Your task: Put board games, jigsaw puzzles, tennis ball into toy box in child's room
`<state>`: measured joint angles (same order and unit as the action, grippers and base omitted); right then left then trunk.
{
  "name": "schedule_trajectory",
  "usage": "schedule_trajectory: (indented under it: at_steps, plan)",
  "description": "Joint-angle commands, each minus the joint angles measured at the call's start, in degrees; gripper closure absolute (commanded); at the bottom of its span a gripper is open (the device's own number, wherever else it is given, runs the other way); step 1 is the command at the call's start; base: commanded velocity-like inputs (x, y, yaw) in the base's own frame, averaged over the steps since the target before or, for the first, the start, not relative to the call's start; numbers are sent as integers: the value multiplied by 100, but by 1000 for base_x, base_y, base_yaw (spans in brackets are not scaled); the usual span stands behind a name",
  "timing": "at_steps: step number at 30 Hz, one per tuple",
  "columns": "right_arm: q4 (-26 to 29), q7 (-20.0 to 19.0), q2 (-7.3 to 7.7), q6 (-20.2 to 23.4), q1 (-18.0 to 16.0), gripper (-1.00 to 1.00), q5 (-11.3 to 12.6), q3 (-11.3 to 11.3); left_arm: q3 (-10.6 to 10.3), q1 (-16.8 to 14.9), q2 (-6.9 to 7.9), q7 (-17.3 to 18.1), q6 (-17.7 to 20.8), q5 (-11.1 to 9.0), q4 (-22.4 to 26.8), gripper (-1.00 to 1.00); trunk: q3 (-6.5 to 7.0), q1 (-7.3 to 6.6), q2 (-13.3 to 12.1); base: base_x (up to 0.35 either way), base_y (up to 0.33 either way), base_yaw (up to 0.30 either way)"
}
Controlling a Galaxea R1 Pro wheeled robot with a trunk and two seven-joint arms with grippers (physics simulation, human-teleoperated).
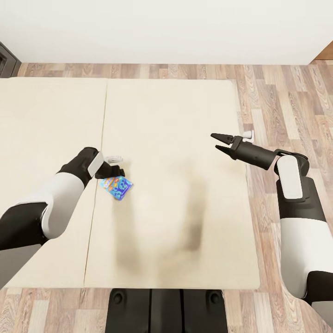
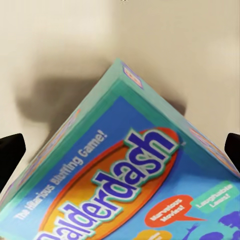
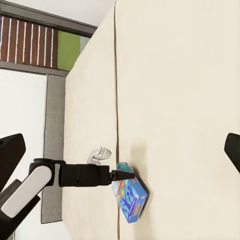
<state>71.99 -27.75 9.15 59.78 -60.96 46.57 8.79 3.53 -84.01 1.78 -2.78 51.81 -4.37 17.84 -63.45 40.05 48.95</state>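
Note:
A small blue board game (image 1: 116, 185) with "Balderdash" lettering lies on the beige bed (image 1: 175, 115), beside the seam between the two mattress parts. My left gripper (image 1: 116, 170) hovers right at the box's far corner, open. In the left wrist view the box (image 2: 125, 185) spreads between the two dark fingertips (image 2: 10, 155), which stand wide apart. The right wrist view shows the left gripper (image 3: 125, 174) touching or nearly touching the box's (image 3: 131, 197) upper corner. My right gripper (image 1: 215, 141) hangs open and empty over the bed's right side. The table and toy box are out of view.
Wood-plank floor (image 1: 286, 106) runs along the bed's right side and beyond its far edge, up to a white wall (image 1: 166, 27). A dark furniture edge (image 1: 7, 60) sits at the far left. My own dark base (image 1: 166, 310) stands against the bed's near edge.

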Motion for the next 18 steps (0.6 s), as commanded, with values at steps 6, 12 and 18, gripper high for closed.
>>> schedule_trajectory:
  at_steps: [6, 12, 18]
  plan:
    - [-1, -55, -1, 22, -4, -100, -46, 9, 25, 14, -3, -37, 40, -25, 5, -100, -3, 1, 4, 0, 0, 0]
    - [-1, -55, -1, 22, -4, -100, -43, 10, 33, 16, -78, -30, 313, -21, -9, -100, -3, 1, 4, 0, 0, 0]
    - [-1, -55, -1, 22, -4, -100, -42, 23, 30, 16, -165, -29, 584, -21, -16, -100, -3, 1, 4, 0, 0, 0]
